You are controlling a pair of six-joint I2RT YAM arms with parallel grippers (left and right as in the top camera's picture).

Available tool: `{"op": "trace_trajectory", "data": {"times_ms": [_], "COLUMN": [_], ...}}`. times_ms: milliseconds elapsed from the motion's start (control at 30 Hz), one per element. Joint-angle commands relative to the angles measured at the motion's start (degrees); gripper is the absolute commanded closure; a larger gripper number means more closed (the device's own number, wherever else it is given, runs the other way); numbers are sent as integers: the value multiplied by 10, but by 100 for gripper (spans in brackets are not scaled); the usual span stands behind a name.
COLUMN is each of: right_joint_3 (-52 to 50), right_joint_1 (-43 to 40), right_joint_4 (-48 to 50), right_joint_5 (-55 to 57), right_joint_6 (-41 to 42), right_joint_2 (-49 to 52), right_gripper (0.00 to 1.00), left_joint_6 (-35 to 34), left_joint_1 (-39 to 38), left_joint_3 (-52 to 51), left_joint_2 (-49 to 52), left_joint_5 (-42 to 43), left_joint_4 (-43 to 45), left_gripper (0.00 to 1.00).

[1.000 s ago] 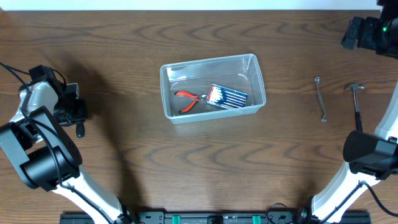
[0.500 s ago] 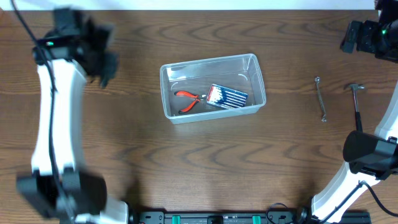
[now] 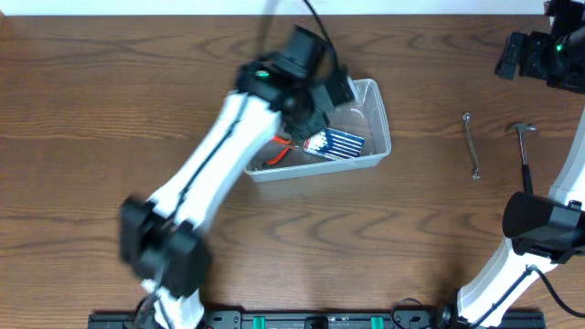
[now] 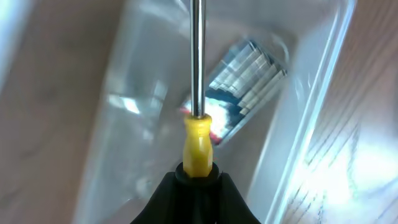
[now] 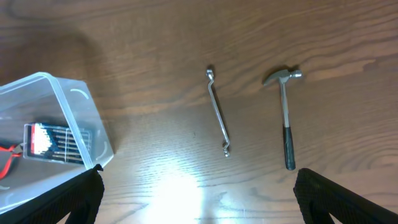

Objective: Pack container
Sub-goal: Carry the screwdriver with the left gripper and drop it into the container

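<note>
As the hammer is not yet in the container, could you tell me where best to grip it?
Grip the hammer on its black handle, coming from straight above with jaws across it: it lies flat on the table, handle bare, apart from the wrench.

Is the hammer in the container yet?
No, the hammer lies on the table beside the wrench, outside the container.

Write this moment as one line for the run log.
left tool: shut on screwdriver, over container | right tool: open | wrench, hammer: on table
</note>
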Motion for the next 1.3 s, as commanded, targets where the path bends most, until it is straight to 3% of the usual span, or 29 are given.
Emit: {"op": "trace_trajectory", "data": {"times_ms": [0,367,400,467,633,800,967,1167,1267], "right_joint_3": [-1,-1,-1,-1,-1,-1,-1,-1,7], "right_joint_1": [5,5,5,5,5,5,5,28,67], "right_joint_4": [-2,-2,-2,-2,-1,-1,0,13,3], "right_joint_5": [-5,-19,-19,-19,-19,-19,-19,-19,-19], "right_joint_6": [3,3,3,3,1,1,-8,-50,-78], "right_joint_2": [3,3,3,3,3,3,3,1,-19], "right_gripper": [1,1,1,1,1,1,1,1,1], "left_joint_6": [28,21,21,21,22,18,-34,-153,-195], "left_joint_1": [5,51,53,57,62,63,57,73,116], "left_joint_3": [-5,-7,-9,-9,-9,-9,7,8,8], "left_joint_2": [57,147,147,147,147,141,72,-104,-188], "left_joint_5": [-3,-5,-5,-5,-5,-15,-36,-146,-176], "left_joint_4": [-5,-12,-12,-12,-11,-17,-57,-112,-126], "left_gripper": [94,94,87,66,45,41,39,28,22]}}
